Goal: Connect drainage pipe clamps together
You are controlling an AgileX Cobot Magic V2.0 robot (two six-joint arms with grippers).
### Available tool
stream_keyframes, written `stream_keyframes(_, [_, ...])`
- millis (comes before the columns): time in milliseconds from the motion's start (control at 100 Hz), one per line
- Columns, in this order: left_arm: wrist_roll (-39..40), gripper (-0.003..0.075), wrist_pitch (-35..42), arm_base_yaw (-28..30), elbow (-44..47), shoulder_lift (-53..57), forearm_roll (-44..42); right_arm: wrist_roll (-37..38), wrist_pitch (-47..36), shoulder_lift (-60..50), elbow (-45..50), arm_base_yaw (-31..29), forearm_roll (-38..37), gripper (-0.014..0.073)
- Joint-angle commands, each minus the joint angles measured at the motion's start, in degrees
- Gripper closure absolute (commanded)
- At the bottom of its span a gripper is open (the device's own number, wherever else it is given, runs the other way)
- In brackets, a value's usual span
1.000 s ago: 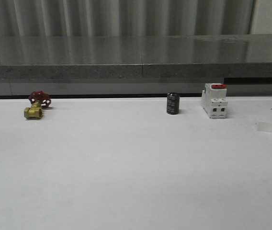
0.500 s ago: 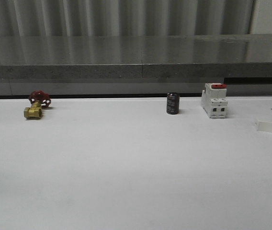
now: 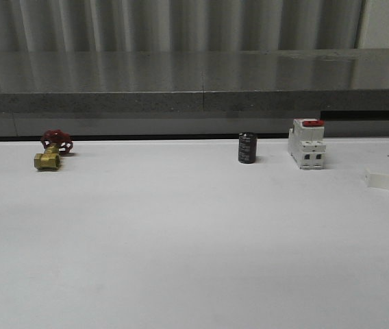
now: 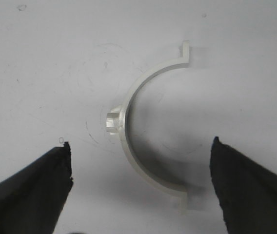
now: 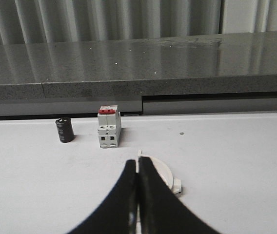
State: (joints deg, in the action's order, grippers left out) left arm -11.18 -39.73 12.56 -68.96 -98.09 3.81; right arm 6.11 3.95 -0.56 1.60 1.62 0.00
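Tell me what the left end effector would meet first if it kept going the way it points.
Probably the white half-ring lying flat on the table, between the open fingers; depth is unclear.

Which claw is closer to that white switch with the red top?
Probably the right. The right claw, shut, points toward the switch, which stands just past one clamp half. The left claw hangs open above the other clamp half.

Valve (image 3: pixel 52 151) far left on the table (image 3: pixel 181 240), cylinder (image 3: pixel 247 148) just left of the switch (image 3: pixel 307 143) (both along the back edge), clamp half (image 3: pixel 388 182) at the right edge, nearer than the switch.
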Motion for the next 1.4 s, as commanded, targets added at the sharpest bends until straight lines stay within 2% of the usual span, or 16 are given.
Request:
stream_keyframes(0, [-0.13, 0.0155, 2.51, 0.67, -2.3, -0.31, 0.28, -0.51, -4.61, -1.2, -0.94, 0.11, 0.0, 0.0662])
stream_keyframes(430, [-3.11, 0.0155, 9.46, 1.19, -3.09, -8.49, 0.16, -0.51, -4.61, -1.2, -0.94, 0.11, 0.0, 0.0662])
stream_keyframes(980, [-3.11, 0.0158, 11.4, 1.19, -3.21, -13.34, -0.18, -0.51, -4.61, -1.2, -0.94, 0.11, 0.0, 0.0662])
stream_keyframes(1070, [-3.11, 0.0238, 11.49, 1.19, -3.21, -13.34, -0.18, -0.51, -4.61, -1.2, -0.94, 0.11, 0.0, 0.0662])
stream_keyframes(1290, [-3.11, 0.063, 10.89, 1.19, -3.21, -12.87, -0.05, -0.51, -4.61, -1.2, -0.94, 0.11, 0.0, 0.0662])
stream_keyframes(1390, [-3.11, 0.0741, 10.08, 1.19, -3.21, -11.5, 0.36, -0.51, -4.61, -1.2, -0.94, 0.11, 0.0, 0.0662])
